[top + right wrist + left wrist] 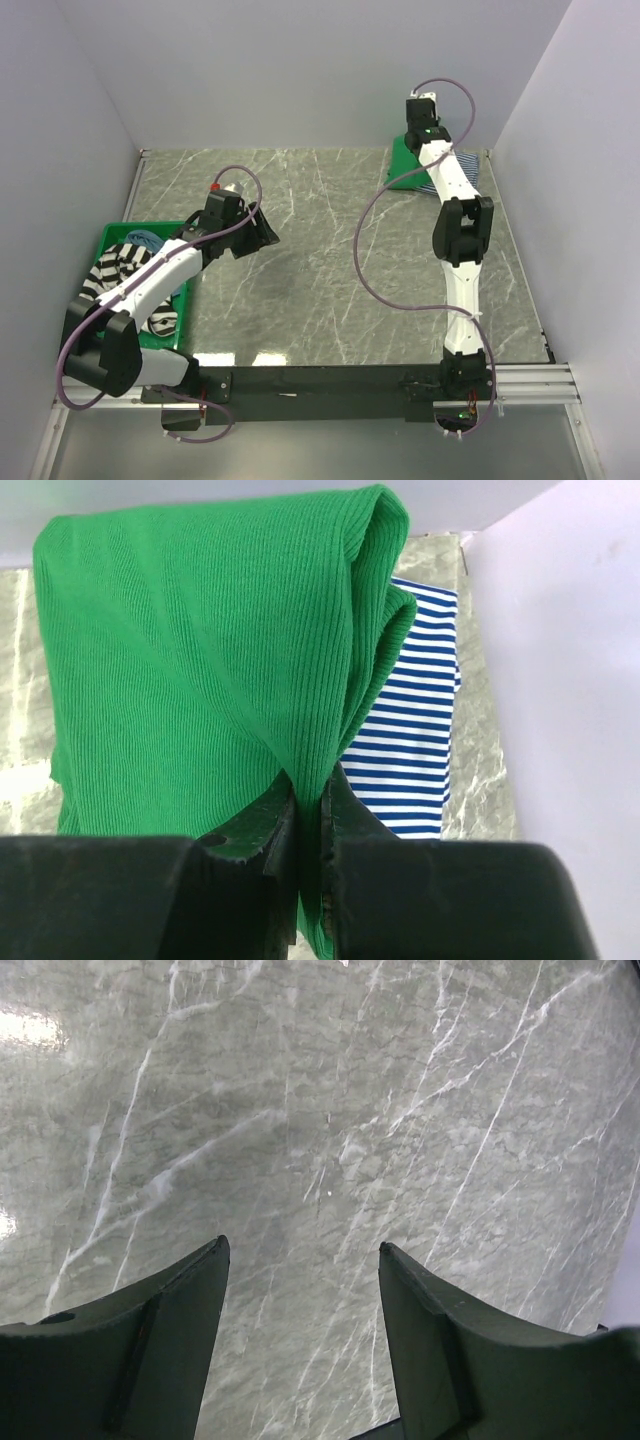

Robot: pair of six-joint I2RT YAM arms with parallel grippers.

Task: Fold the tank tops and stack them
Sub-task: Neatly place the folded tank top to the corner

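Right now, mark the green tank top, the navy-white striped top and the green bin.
green tank top (200,650): right wrist view, ribbed middle of the bunched cloth.
navy-white striped top (410,730): right wrist view, flat part showing beside the green one.
green bin (118,229): top external view, far rim.

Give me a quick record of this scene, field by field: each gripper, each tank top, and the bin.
left gripper: open, empty, above the table
right gripper: shut on a fold of the green tank top
navy-white striped top: far right corner, showing beside the green one
bin: near left, holds the black-white striped top and the dusty blue top
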